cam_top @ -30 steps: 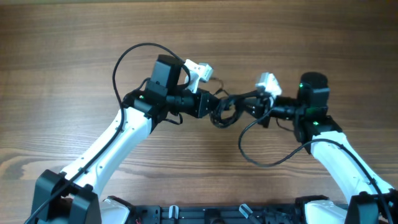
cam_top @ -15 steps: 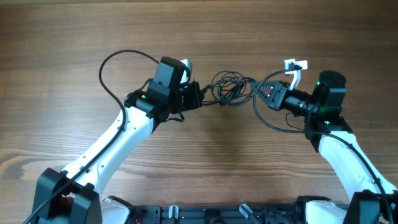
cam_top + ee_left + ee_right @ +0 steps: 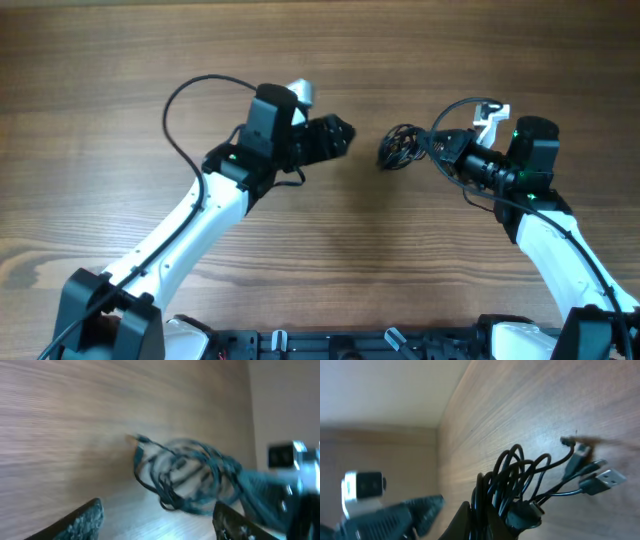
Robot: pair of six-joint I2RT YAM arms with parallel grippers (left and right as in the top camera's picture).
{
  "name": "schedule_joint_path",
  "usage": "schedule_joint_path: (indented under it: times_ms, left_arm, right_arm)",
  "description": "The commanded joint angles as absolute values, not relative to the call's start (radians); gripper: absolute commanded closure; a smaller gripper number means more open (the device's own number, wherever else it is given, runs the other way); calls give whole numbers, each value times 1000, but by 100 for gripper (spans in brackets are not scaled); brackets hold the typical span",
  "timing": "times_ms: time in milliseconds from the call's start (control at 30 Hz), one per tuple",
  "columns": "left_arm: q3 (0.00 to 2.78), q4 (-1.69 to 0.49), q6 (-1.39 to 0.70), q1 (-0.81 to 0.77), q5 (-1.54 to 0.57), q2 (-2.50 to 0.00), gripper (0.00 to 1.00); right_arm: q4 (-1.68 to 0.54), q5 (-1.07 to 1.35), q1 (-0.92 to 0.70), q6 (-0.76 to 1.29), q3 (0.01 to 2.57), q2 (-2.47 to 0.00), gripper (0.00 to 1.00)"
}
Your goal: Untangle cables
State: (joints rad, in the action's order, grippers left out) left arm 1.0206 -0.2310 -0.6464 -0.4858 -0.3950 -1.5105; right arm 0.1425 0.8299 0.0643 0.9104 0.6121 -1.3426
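1. The cables [image 3: 399, 148] form one small bunch of thin black cords, right of the table's middle. The bunch hangs in the air, well above the table [image 3: 120, 60].
2. The right gripper [image 3: 437, 147] is clamped tight on the right side of the bunch, pinching several strands at once. In the right wrist view, loops fan out from the grip and the plug tips [image 3: 600, 479] stick out free.
3. The left gripper [image 3: 338, 133] stands wide with nothing between its fingers [image 3: 82, 521]. It points right at the tangle, near it but apart, with bare wood between them.
4. The cords look light, limp and soft. They will likely sag, follow any pull and snag on each other, and their smooth jackets may slip in a loose pinch. The plugs are the only stiff parts and may catch inside loops.
5. The best hold is probably a single outer loop or a plug end on the bunch's left side, facing the empty jaws, rather than the whole bunch. A hard pull risks tightening the knot.
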Motion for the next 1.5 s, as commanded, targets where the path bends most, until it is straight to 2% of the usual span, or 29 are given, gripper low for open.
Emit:
schedule_joint_path:
  times_ms: [0, 67, 167, 233, 333, 533, 667, 800, 933, 1033, 1133, 1233, 1300, 1467]
  left_arm:
    - [1015, -231, -435, -554, -468, -1521, 34]
    - [1015, -246, -232, -620, -439, -1521, 38]
    - [1015, -255, -204, -667, -229, -1521, 42]
    - [1015, -255, -137, -679, -165, -1522, 46]
    - [1014, -267, -13, -679, -166, -1522, 51]
    - [1014, -309, 29, -679, -253, -1522, 62]
    - [1014, -374, 49, -676, -273, -1522, 60]
    - [1014, -376, 49, -677, -401, -1522, 49]
    - [1013, -367, 49, -677, -400, -1535, 50]
    - [1014, -341, 49, -677, -400, -1570, 57]
    - [1014, -279, 49, -677, -400, -1592, 73]
    - [1014, -242, 49, -677, -365, -1594, 96]
    - [1014, -239, 49, -676, -339, -1594, 96]
    - [1014, -239, 44, -644, -339, -1550, 96]
  right_arm:
    - [148, 869, 65, 1084, 628, -1339, 96]
    - [148, 904, 65, 1140, 628, -1339, 96]
    - [149, 962, 65, 1172, 628, -1339, 96]
    - [149, 995, 65, 1182, 628, -1339, 96]
    - [149, 1039, 65, 1190, 628, -1339, 96]
    - [150, 1071, 65, 1215, 628, -1339, 96]
    - [171, 1066, 67, 1223, 628, -1339, 95]
    - [179, 1068, 67, 1235, 628, -1339, 95]
    - [199, 1099, 67, 1269, 628, -1339, 95]
    - [202, 1122, 67, 1287, 628, -1339, 95]
    - [201, 1150, 67, 1286, 628, -1339, 95]
    - [200, 1157, 67, 1282, 628, -1339, 95]
    - [200, 1150, 67, 1280, 628, -1339, 94]
    - [135, 1011, 67, 1186, 628, -1339, 86]
